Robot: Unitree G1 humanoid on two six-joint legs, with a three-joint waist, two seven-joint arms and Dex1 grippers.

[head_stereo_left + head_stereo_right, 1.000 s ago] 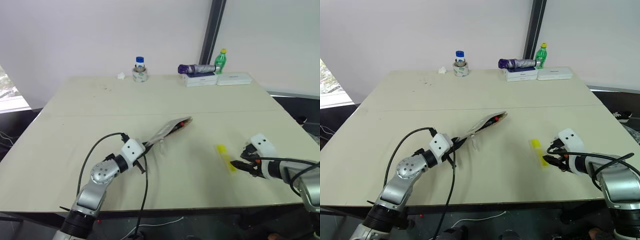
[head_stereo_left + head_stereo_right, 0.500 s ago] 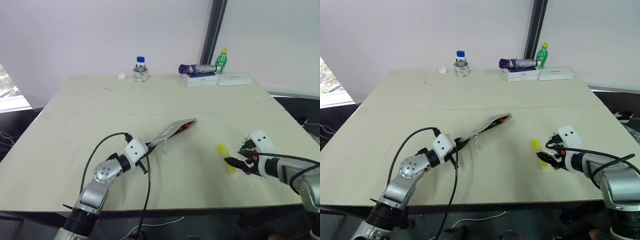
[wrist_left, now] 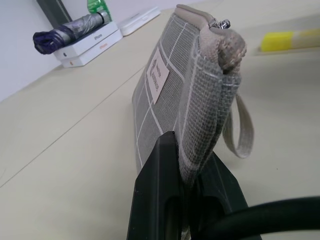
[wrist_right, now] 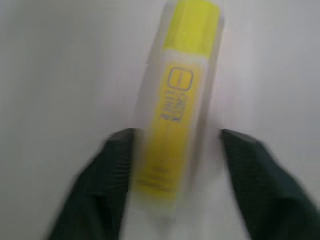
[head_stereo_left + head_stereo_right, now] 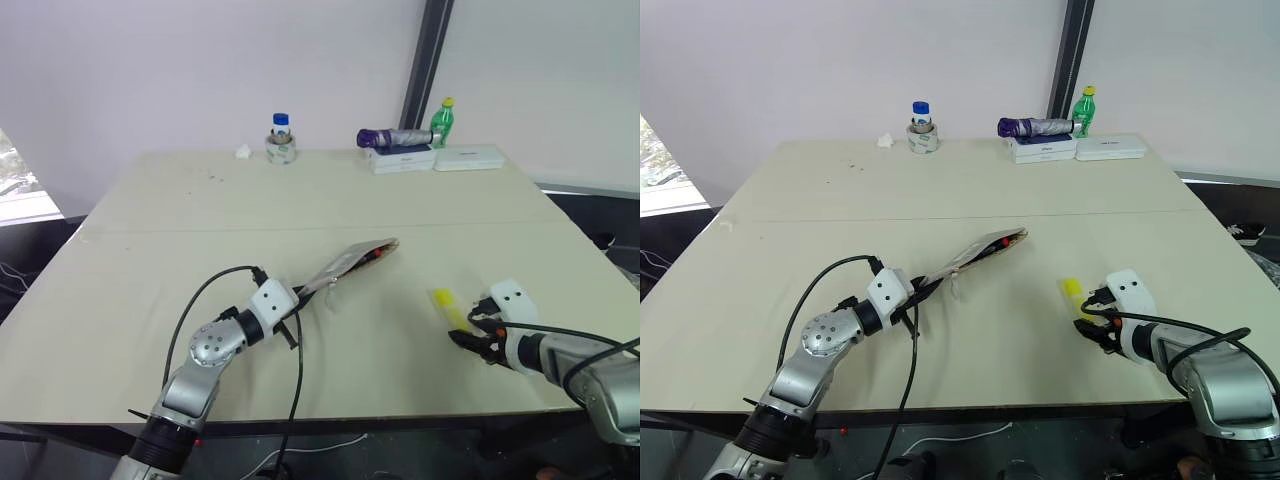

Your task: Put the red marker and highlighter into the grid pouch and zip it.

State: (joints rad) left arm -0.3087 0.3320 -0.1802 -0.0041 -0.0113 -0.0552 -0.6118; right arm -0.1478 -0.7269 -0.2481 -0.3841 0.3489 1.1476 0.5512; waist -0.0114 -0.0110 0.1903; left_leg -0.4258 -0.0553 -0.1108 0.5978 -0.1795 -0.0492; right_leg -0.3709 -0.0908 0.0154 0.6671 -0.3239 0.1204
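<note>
Left gripper (image 3: 187, 190) pinches the near corner of the grid pouch (image 3: 175, 95), its two black fingers pressed together on the grey fabric and holding the pouch lifted and slanted above the table (image 5: 200, 220). At the pouch's far, open end a bit of red shows, the red marker (image 5: 378, 250), lying inside with its tip at the mouth. A small white label (image 3: 156, 75) sits on the pouch's side; its print is too small to read. A pale cord loop (image 3: 241, 131) hangs from the zipper end.

Right gripper (image 4: 172, 165) is down at the table with its fingers spread on either side of the highlighter (image 4: 177, 100), a gap showing on each side of the yellow barrel, so they are not closed on it. The highlighter lies flat on the table, well apart from the pouch. Dark print runs along its barrel, but it is blurred and cannot be read.

At the table's far edge stand a jar with a blue cap (image 5: 280, 138), a green bottle with a yellow cap (image 5: 441, 122), and a folded purple umbrella (image 5: 392, 137) lying on white boxes (image 5: 402, 158).
</note>
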